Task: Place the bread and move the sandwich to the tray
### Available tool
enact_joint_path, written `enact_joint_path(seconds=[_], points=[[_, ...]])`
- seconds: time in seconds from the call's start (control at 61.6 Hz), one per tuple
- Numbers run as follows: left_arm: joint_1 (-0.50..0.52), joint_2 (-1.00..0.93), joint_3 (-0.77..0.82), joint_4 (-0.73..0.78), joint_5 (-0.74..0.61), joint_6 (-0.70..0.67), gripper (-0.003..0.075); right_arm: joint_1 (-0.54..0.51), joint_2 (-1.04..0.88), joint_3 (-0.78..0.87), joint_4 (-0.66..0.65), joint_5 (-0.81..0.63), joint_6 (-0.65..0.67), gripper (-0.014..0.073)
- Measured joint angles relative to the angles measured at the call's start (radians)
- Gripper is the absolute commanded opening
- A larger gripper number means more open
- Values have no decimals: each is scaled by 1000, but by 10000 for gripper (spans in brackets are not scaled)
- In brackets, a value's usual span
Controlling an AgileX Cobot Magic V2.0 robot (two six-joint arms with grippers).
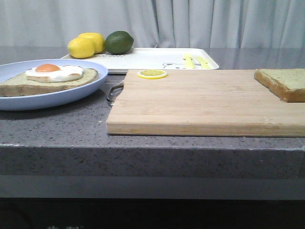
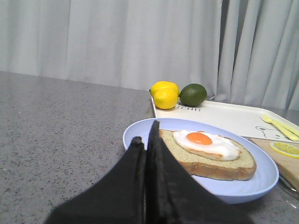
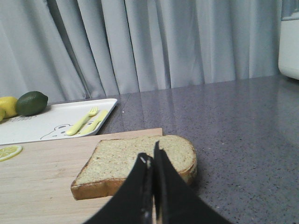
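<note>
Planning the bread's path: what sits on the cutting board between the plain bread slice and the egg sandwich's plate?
Only a lemon slice near the board's far left corner; otherwise bare wood between bread and plate, per the front view.

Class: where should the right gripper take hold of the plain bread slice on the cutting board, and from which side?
Grip the bread across its thickness at the crust edge nearest the right gripper. It lies flat on the cutting board, so a low, level approach probably suits.
</note>
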State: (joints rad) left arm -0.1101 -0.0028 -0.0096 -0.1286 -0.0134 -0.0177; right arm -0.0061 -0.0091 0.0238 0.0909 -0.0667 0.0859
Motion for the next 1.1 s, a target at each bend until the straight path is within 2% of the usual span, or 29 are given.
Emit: enact_joint_path(seconds=[0.13,0.325,0.52,0.666,0.877,1.104], points=[[0,0,-94,0,50,0,-20,0,0,-72,0,36,0,-69],[0,48,-331,0,141,0,-20,0,13,-277,-23,189,0,-69],[0,217,-597,0,328,0,-20,0,148,-522,-27,396,0,-69],[0,346,-729,0,460,0,-20,0,284,-662,-29,552,0,-69],[0,461,-756,0,503,0,-20,0,453,-720,-29,703,2,-69],[0,536,-725,-4,512,0,-20,0,575,-720,-27,736,2,-69]])
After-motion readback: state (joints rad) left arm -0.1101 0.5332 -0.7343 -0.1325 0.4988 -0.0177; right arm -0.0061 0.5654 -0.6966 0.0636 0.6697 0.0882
